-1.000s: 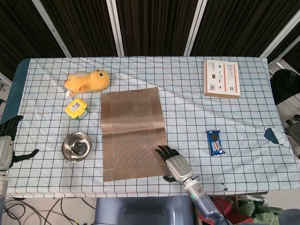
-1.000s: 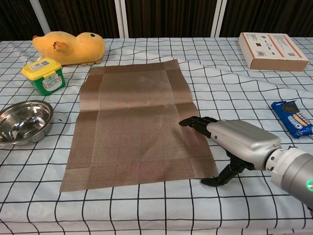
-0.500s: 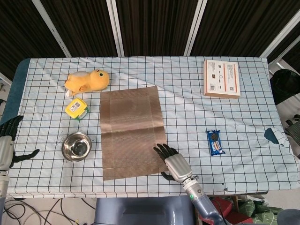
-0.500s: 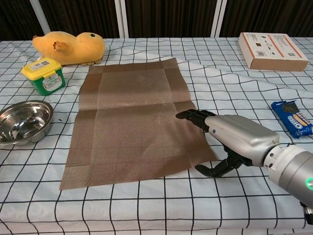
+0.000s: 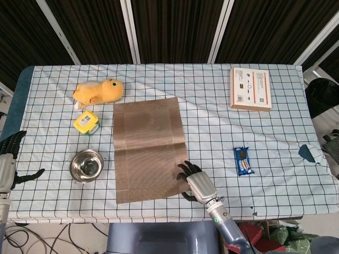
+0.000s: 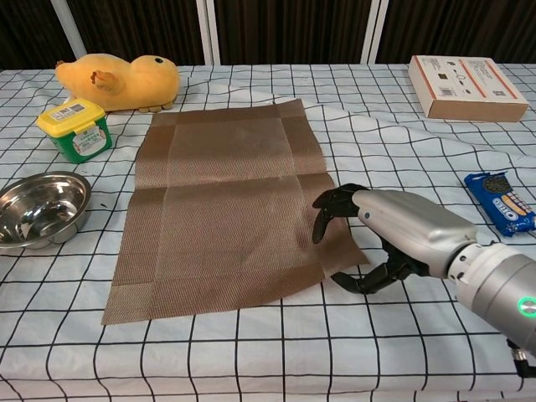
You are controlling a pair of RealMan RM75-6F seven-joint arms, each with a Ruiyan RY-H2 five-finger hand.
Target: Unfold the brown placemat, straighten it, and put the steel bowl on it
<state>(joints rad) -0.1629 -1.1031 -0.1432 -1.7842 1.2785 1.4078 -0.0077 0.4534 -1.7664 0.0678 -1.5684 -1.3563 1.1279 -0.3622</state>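
Brown woven placemat [image 5: 149, 150] lies unfolded on the checked table [image 5: 212, 127], slightly askew, with a crease line across its middle. At its near right corner the right hand [image 6: 381, 239] is over the edge, fingers [image 6: 328, 207] curled down onto the mat and the thumb hooked low beside the corner (whether the cloth is actually pinched between them I cannot tell). Just left of the mat, well apart from that hand, sits the steel bowl [image 5: 87, 165], upright on the table. A green tub with a yellow lid [image 5: 86, 122] stands farther back on the left, and a yellow plush duck [image 5: 98, 90] lies beyond it. The left hand [image 5: 7, 161] hangs off the near left edge of the table with its fingers spread, holding nothing. On the right lie a blue cookie packet [image 5: 243, 161] and, at the far side, a flat cardboard box [image 5: 250, 88].
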